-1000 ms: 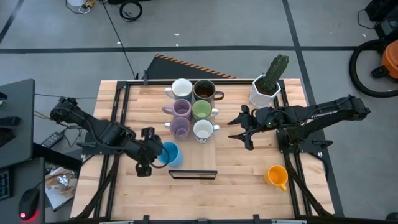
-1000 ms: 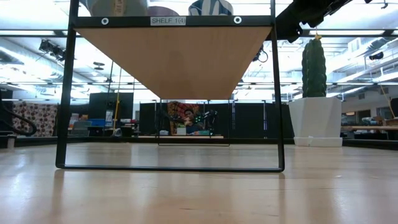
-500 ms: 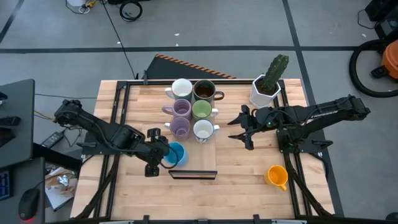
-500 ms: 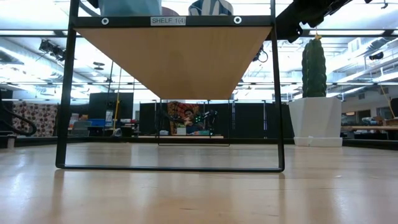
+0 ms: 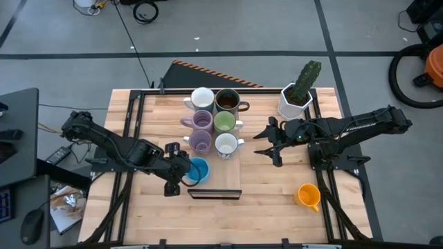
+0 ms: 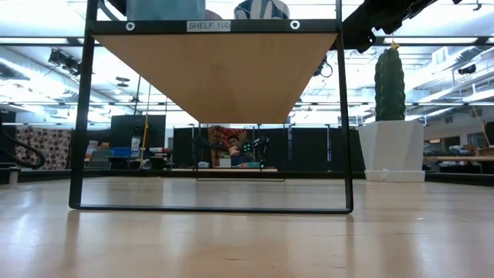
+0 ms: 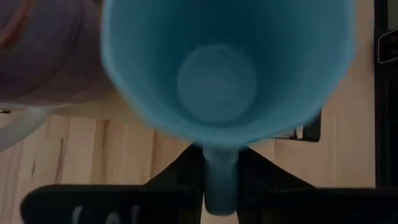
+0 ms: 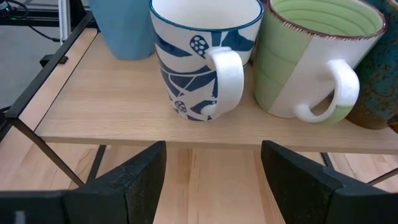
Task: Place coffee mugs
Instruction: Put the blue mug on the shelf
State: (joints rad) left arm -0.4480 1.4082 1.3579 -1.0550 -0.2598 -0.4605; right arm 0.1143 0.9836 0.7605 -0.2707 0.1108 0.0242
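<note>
A blue coffee mug point(image 5: 196, 170) stands at the near left of the wooden shelf point(image 5: 223, 178), with my left gripper point(image 5: 183, 172) shut on it. Behind it on the shelf stand two lilac mugs point(image 5: 201, 131), a white one point(image 5: 202, 97), a dark brown one point(image 5: 227, 101), a light green one point(image 5: 223, 122) and a white mug with a blue pattern point(image 8: 198, 57). An orange mug point(image 5: 308, 195) stands on the table at the near right. My right gripper point(image 5: 264, 144) hangs open to the right of the shelf, holding nothing. My left gripper pinches the blue mug's handle point(image 7: 220, 175) between its two fingers point(image 7: 180, 177). It comes from the table's left, slanting down. The mug is upright, its mouth up, and its base appears to rest on the shelf's near left part point(image 6: 162, 11).
A white faceted pot with a green cactus point(image 5: 297, 93) stands at the far right of the table. The shelf's black frame point(image 6: 81, 116) stands on the wood table. Bare wood lies near the front edge and around the orange mug.
My left gripper has carried the blue mug toward the table's right and a little down, onto the shelf's near left part beside the nearer lilac mug. The mug has stayed upright.
</note>
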